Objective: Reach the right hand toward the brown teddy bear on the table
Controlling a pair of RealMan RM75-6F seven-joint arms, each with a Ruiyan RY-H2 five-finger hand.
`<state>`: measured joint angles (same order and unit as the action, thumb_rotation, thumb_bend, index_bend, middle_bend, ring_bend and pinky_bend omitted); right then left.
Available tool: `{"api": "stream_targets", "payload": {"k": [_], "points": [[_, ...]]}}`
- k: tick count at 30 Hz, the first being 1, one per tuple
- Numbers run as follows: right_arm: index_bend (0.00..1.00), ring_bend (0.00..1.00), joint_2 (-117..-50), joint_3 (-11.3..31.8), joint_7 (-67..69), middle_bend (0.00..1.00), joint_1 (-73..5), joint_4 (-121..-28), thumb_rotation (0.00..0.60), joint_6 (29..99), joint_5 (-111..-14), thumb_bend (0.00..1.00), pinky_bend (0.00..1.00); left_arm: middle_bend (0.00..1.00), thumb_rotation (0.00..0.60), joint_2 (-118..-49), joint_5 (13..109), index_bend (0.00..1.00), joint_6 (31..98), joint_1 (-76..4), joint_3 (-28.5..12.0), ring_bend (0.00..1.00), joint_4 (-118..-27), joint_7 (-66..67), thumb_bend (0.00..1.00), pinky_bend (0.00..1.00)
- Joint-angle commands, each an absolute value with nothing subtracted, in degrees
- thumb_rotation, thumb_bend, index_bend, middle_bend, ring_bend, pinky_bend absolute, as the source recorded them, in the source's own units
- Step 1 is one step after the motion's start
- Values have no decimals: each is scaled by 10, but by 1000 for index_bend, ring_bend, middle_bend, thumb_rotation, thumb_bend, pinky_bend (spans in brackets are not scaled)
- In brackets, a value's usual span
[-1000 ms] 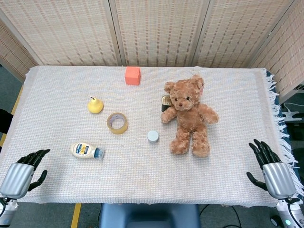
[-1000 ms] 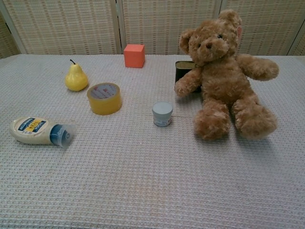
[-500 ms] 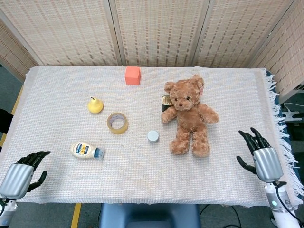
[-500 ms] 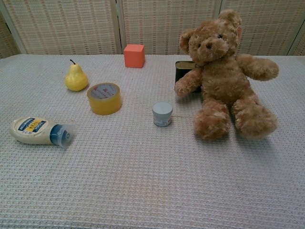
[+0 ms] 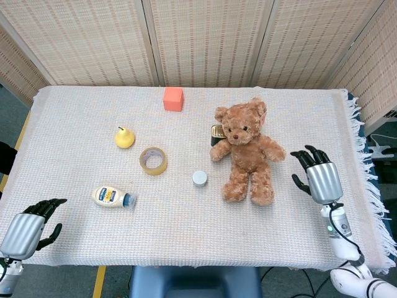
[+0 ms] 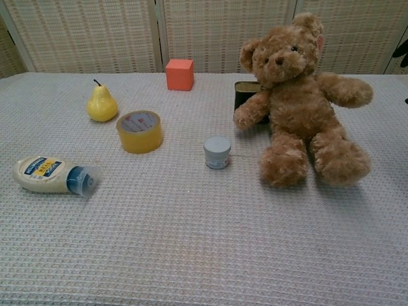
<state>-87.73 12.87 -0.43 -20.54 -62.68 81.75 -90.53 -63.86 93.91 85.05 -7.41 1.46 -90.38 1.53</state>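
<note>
The brown teddy bear (image 5: 247,152) (image 6: 299,108) sits upright right of the table's middle, legs toward me. My right hand (image 5: 317,174) hovers to the right of the bear, a short gap from its arm, fingers spread and holding nothing. In the chest view only dark fingertips (image 6: 402,52) show at the right edge. My left hand (image 5: 28,226) hangs off the table's near left corner with fingers loosely apart and nothing in it.
A dark tin (image 5: 216,133) stands behind the bear's arm. A small white jar (image 5: 199,179), a tape roll (image 5: 153,161), a yellow pear (image 5: 124,138), a lying mayonnaise bottle (image 5: 111,197) and an orange cube (image 5: 173,99) sit on the white cloth (image 5: 74,118).
My right hand has moved forward and leftward from the table's near right corner toward the bear. The left hand and all objects stayed put.
</note>
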Motion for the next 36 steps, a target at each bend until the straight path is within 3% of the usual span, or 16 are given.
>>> {"api": "stream_targets", "payload": {"k": [1,21,36], "points": [[289,191,-910,137,-8,339,-234,-583,600,797,-892,141,306,256,600,-638,940,213,851,-74,15,252,-903,16,420,424],[309,191,-1022,139,6,340,-307,-409,600,748,-854,142,311,266,600,-635,944,219,848,-75,19,252,-907,12,418,424],[473,316,-1119,145,34,453,-349,-227,600,783,-839,148,501,271,600,-633,951,220,852,-74,22,254,-905,7,420,424]]}}
